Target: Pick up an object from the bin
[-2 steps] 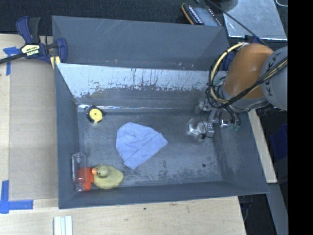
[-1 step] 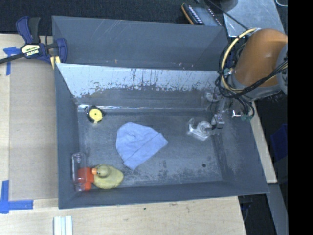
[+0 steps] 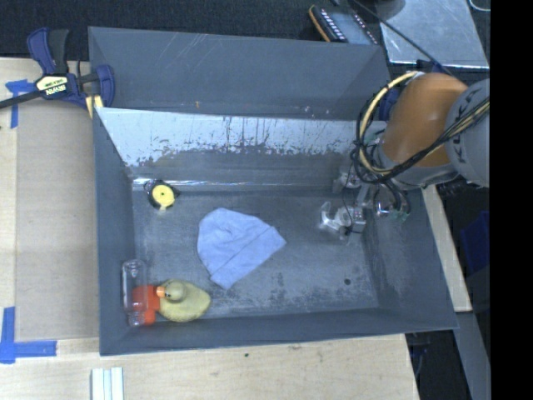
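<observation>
The arm (image 3: 473,152) is brought in from the right edge of the view. Its wrist is enclosed by an orange cover (image 3: 420,127), around which black and yellow cables (image 3: 371,144) are looped. The gripper (image 3: 340,221) is carried below and to the left of the cover and is pointed downward. The cables are routed down from the cover to the gripper's metal body

The scuffed matt metal bin (image 3: 250,136) holds a soft blue cloth (image 3: 237,244) and glossy plastic duck (image 3: 185,301).
</observation>
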Controlling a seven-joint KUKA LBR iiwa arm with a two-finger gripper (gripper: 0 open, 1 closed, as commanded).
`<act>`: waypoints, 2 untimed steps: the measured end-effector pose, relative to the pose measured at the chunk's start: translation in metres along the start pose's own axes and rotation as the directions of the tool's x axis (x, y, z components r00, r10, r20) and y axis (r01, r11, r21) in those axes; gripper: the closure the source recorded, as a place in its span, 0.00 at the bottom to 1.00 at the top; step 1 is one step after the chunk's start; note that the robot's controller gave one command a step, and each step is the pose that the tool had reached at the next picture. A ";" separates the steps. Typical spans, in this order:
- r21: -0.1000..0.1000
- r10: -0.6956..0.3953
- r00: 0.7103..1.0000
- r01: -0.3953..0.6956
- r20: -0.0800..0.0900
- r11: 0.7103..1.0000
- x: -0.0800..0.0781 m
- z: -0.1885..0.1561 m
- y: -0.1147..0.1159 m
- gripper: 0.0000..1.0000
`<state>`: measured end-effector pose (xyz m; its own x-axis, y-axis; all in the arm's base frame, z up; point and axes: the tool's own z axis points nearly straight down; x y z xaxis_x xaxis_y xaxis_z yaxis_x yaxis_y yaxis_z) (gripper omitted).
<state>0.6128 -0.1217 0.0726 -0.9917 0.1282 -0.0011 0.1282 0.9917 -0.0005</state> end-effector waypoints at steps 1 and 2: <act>0.000 -0.028 1.000 0.028 0.003 1.000 0.000 0.000 0.000 0.00; -0.005 -0.001 1.000 0.001 0.007 1.000 -0.003 -0.003 0.002 1.00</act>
<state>0.6158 -0.1197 0.0760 -0.9919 0.1270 -0.0084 0.1269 0.9919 0.0044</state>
